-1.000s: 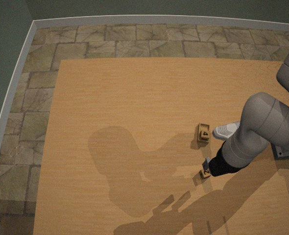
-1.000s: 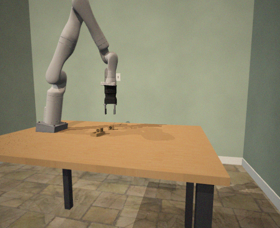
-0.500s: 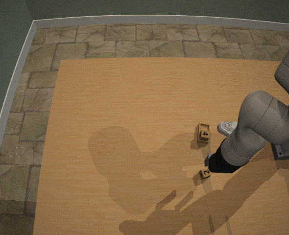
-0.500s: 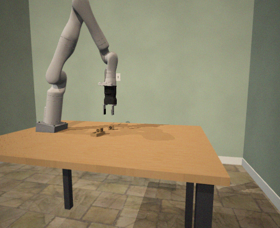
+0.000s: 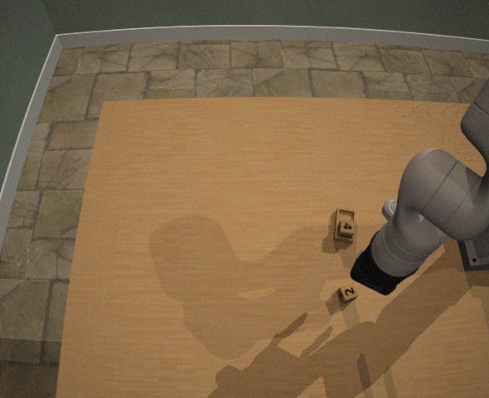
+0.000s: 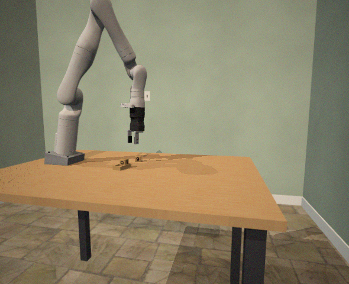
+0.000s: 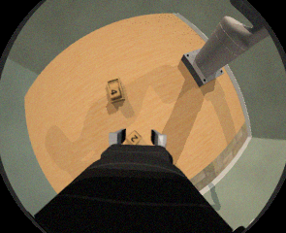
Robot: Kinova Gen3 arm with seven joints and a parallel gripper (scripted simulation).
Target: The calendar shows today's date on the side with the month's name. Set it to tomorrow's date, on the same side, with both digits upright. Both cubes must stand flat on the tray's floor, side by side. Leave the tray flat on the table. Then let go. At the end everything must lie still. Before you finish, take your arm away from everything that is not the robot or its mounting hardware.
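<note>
From the top, the tray (image 5: 336,225) (image 6: 121,168) (image 7: 121,99) lies on the wooden surface (image 5: 219,162) (image 6: 168,189) (image 7: 75,63), and one cube (image 5: 346,226) (image 6: 123,161) (image 7: 113,90) sits in one end of it with a 4 on its upper face; the tray's other end holds no cube. The second cube (image 5: 347,293) (image 6: 138,158) (image 7: 134,138) rests on the surface near the tray, well clear of touching it, a 2 facing up. The arm (image 5: 438,188) (image 6: 86,45) (image 7: 222,46) reaches in from the right and hides the fingertips

In the exterior view, the gripper (image 6: 133,141) (image 7: 138,134) hangs above the surface, pointing down, its fingers apart and nothing between them. The loose cube turns a 9 to this side; the marks on the cube in the tray are too small to read surely

In the wrist view, the gripper is wide open, and the loose cube with its 2 shows below, in the gap between the fingertips as seen from here
</note>
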